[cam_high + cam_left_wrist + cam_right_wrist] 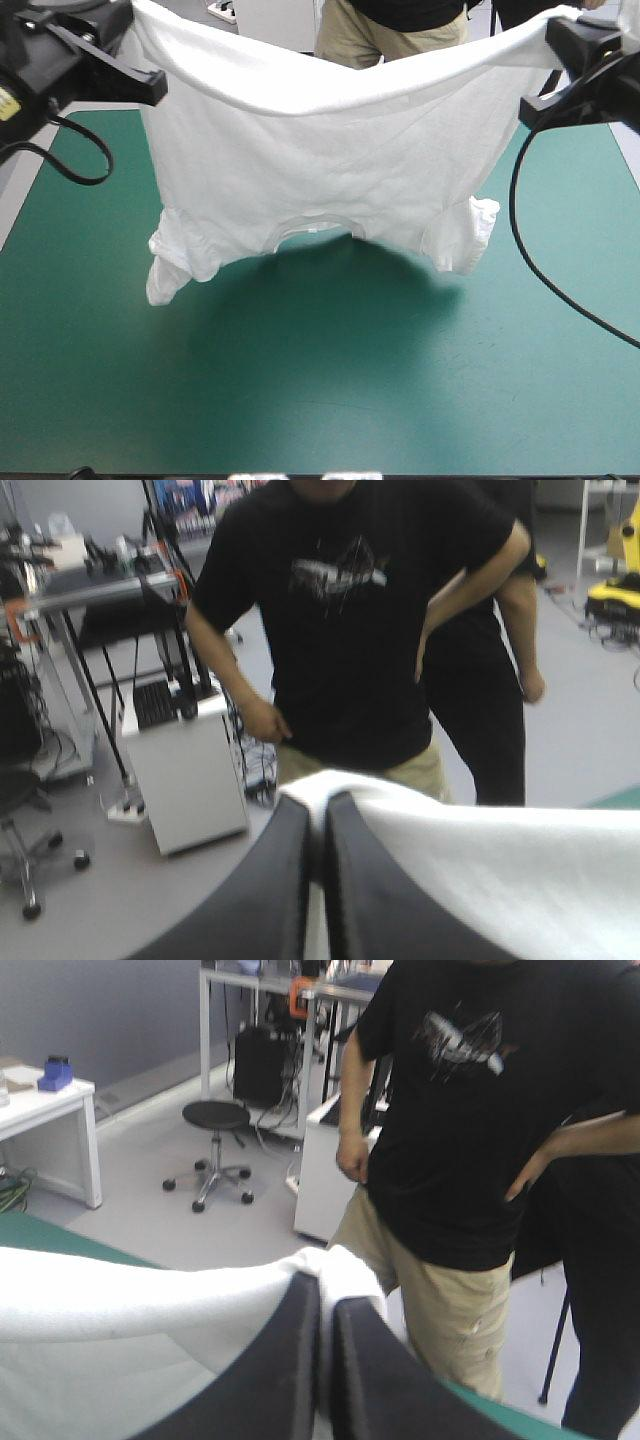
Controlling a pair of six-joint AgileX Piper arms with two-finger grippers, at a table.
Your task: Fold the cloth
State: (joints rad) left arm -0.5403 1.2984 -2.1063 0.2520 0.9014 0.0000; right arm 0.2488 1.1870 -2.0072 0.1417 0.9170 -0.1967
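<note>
Well, from the high view I have the T-shirt [320,170] up in the air, stretched between my two pincers above the teal-green table [400,410]. My left gripper [118,22] pinches one hem corner and my right gripper [562,38] pinches the other, so the garment hangs upside down. The collar [312,228] and both sleeves are lowest, over the far half of the cover. The top edge sags between my arms. The left sleeve [172,262] droops lower and is more bunched than the right sleeve [462,235]. Whether its tip touches the cover I cannot tell.

Through the left wrist view, my left gripper [318,832] is all but together, clamped on the T-shirt [480,870]. Only a small tuft of white peeps above the fingertips, and the sheet runs off to one side.

Through the right wrist view, my right gripper [325,1312] is likewise pressed together on the T-shirt [120,1330], with a little lump of cloth bulging past the tips.

As I judge it, the danger lies in those slim bites of cloth. A sharp pull outward, or a quick swing while laying it down, could drag a corner free and drop that side in a heap. The slack in the top edge could set down as a crease if I lower without taking it up. The crumpled left sleeve may tuck under the body when it lands, spoiling the flat spread I need before any fold. Lowering one arm faster than the other would lay the hem askew.
</note>
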